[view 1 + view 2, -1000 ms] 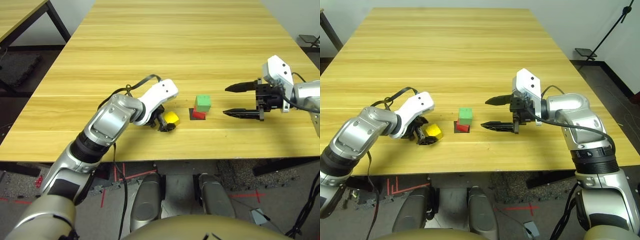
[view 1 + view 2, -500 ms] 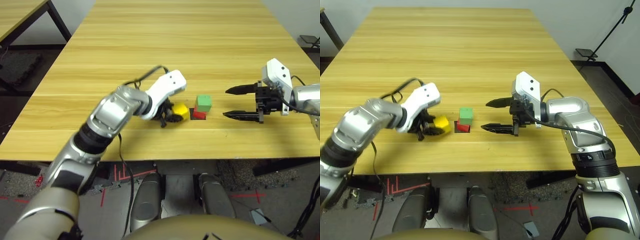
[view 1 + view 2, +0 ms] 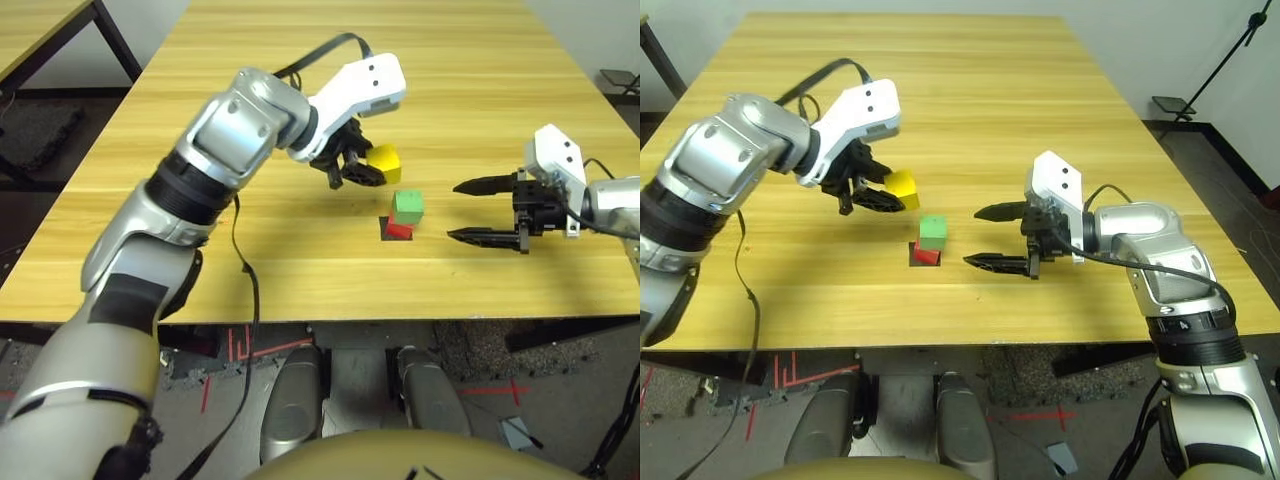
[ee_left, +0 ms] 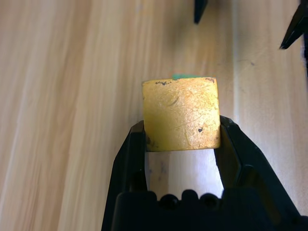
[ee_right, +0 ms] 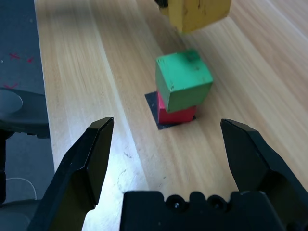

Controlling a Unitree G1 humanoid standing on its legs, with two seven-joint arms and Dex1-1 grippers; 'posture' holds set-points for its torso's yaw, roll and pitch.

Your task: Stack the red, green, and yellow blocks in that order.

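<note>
**Yellow block held above the red-and-green stack**

While the left gripper pinches the yellow block between its two black fingers, it hangs clear of the wooden table, a little above centre in the left eye view. The left wrist view gives the grip itself: the fingers press on opposite sides of the cube's lower half, its scuffed yellow face turned to the camera, with a thin sliver of green peeking past its far edge. That sliver is all this view offers of the other blocks.

The head views supply the rest. Just below and right of the held cube, at frame centre, the green block sits on the red block, twisted slightly out of line with it, and the red one rests on a flat black square patch.

The right gripper hovers at middle right, its fingers spread wide and pointing toward the stack, apart from it. Its wrist view looks between those parted fingers at the stack in mid-frame, showing the green block's overhang plainly, with the yellow block at the upper edge.
</note>
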